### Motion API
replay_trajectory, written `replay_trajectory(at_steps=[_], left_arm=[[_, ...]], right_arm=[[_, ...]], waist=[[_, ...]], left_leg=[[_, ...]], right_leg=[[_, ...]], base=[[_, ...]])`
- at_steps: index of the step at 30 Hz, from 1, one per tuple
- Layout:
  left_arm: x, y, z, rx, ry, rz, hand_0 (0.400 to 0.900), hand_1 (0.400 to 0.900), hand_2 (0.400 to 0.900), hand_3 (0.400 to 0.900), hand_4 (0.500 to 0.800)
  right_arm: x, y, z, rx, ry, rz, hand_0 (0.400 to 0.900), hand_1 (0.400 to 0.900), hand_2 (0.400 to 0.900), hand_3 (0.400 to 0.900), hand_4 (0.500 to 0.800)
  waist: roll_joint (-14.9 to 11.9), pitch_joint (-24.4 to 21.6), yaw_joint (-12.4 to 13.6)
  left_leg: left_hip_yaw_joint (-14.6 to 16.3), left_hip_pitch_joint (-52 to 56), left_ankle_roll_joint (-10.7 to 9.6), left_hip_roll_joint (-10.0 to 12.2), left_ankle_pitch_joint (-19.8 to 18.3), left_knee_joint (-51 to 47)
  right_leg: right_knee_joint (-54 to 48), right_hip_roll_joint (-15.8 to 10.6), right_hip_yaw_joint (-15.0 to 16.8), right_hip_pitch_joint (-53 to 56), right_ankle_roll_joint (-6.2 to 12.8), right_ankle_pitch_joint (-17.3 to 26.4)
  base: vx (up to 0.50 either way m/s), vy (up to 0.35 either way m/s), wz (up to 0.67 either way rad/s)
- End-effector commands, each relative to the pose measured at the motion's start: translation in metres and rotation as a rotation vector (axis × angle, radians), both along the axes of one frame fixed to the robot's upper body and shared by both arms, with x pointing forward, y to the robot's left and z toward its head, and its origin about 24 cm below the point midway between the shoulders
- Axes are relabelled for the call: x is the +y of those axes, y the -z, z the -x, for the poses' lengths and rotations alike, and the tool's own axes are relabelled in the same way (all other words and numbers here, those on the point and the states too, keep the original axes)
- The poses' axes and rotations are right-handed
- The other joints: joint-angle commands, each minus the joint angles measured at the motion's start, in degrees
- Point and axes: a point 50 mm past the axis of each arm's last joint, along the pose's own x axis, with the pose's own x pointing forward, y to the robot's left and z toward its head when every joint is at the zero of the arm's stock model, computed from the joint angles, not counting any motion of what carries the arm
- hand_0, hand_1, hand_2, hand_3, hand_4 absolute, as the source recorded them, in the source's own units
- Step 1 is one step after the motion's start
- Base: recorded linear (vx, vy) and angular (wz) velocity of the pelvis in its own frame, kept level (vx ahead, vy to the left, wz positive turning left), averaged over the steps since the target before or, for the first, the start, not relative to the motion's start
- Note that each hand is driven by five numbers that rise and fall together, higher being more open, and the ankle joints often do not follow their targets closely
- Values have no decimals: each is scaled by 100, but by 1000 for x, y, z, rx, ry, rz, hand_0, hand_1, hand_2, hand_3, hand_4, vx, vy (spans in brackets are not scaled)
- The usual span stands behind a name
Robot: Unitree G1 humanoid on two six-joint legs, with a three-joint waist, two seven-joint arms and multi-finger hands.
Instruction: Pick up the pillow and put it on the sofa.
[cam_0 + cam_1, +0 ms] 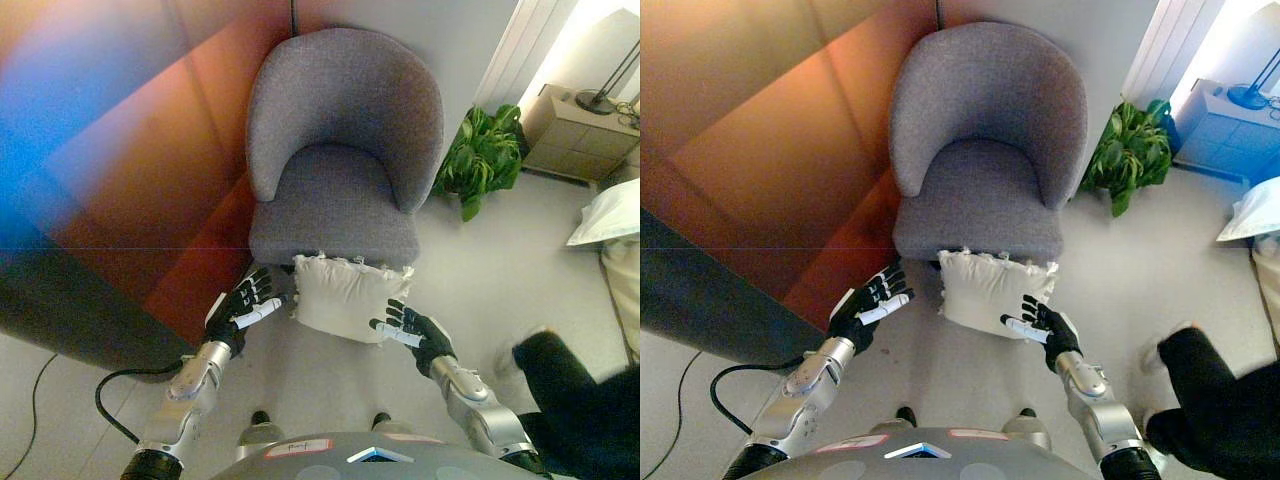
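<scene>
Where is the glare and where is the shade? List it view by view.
Left eye view: glare sits in the upper right, washing out the curtain; the pillow is evenly lit, with no hot spot. Right eye view: the same corner glares, the armchair is a little shaded in its seat hollow, and a person shows dark at the lower right.

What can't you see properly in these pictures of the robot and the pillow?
- Pillow: its underside and lower right corner, hidden by the right hand in both eye views.
- Grey sofa chair: its legs, hidden beneath the seat.
- Person: cut off by the lower right edge.
- Left hand: whether it touches the pillow is unclear.
</scene>
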Motion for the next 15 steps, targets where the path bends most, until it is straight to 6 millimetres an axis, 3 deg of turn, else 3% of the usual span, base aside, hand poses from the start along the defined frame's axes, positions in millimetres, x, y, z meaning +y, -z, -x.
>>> replay_trajectory(at_steps=[1,15], left_arm=[[4,-45,-36,-256,19,-20,900,900,900,900,800],[6,-51,-38,-297,22,-39,900,900,900,900,800]], right_arm=[[-2,-39,-37,-248,-15,10,900,900,900,900,800],[-2,-41,-37,-260,-4,20,900,900,900,900,800]], waist=[[24,90,78],[45,122,46]], left_leg=[[-160,331,70,115,-490,32],[-144,364,81,120,-504,32]], right_leg=[[13,27,-69,96,29,6],[13,51,-14,102,2,-14]], base=[[0,0,0],[4,-7,-1]])
